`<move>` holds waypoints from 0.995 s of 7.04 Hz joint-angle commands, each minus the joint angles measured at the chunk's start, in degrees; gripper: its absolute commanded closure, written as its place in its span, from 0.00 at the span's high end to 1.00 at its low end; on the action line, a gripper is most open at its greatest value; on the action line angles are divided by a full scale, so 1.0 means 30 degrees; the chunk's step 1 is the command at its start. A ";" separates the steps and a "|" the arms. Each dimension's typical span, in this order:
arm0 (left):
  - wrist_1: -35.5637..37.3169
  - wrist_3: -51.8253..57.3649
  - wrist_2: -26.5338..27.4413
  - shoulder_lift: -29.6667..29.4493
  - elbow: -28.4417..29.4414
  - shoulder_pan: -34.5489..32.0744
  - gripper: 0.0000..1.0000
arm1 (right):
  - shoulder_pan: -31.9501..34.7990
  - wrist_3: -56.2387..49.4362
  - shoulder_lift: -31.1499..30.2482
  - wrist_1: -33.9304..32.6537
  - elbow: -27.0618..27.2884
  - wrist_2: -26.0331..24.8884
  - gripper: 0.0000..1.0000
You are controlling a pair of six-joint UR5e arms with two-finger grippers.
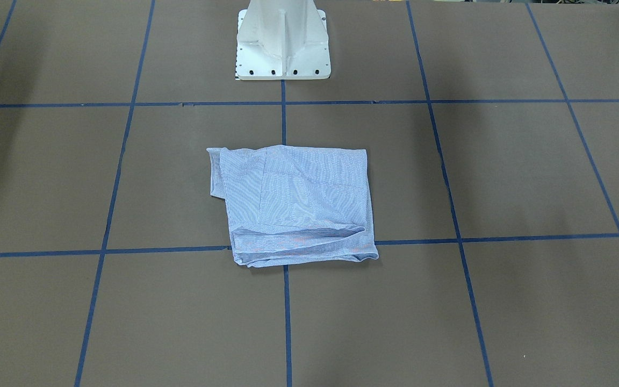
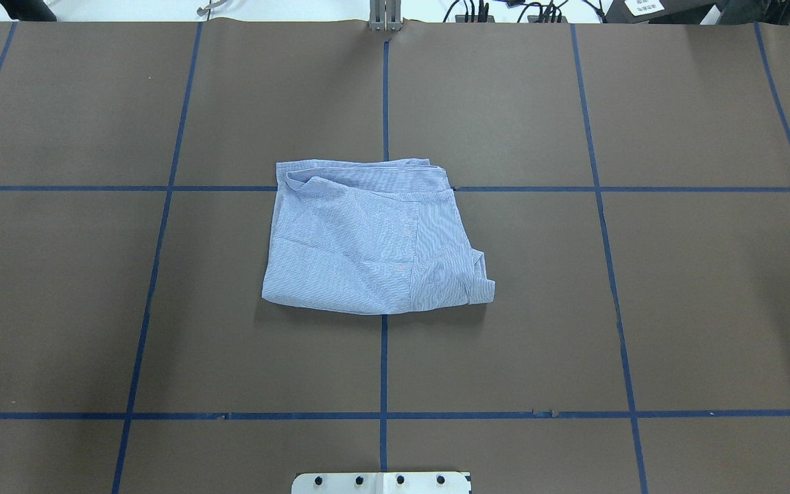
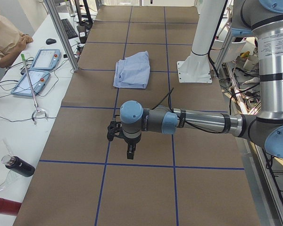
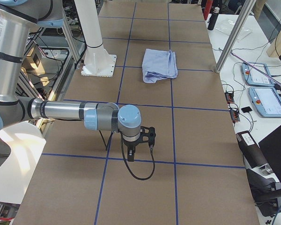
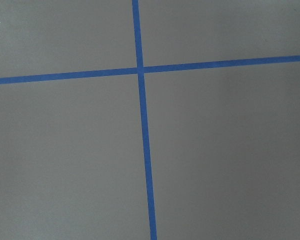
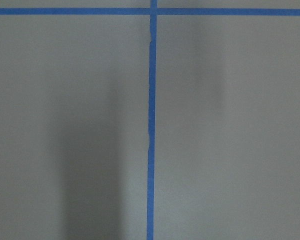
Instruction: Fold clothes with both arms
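The light blue-and-white striped shirt (image 1: pixel 299 204) lies folded into a rough rectangle at the table's middle, also seen in the overhead view (image 2: pixel 367 240) and both side views (image 3: pixel 132 69) (image 4: pixel 160 64). Neither arm touches it. My left gripper (image 3: pixel 114 133) hangs over bare table far out toward the left end, well away from the shirt. My right gripper (image 4: pixel 150 136) hangs over bare table far out toward the right end. Both show only in the side views, so I cannot tell whether they are open or shut. Both wrist views show only brown table and blue tape.
The white pedestal base (image 1: pixel 282 43) stands behind the shirt. Blue tape lines (image 2: pixel 384 103) grid the brown table. An operator (image 3: pixel 4 37), teach pendants (image 3: pixel 45 59) and bottles (image 3: pixel 19 165) sit on a side bench beyond the table edge. A metal post (image 4: pixel 232 37) stands at that edge.
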 commanded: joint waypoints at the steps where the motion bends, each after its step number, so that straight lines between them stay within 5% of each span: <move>1: 0.0000 0.0007 -0.0029 -0.0026 -0.0153 0.0017 1.00 | -0.0026 0.0016 0.0011 0.0052 0.0055 0.0034 1.00; 7: 0.0116 -0.0022 0.0029 0.0236 0.0139 -0.0012 1.00 | -0.0493 0.0015 0.0069 0.0110 0.0521 0.0092 1.00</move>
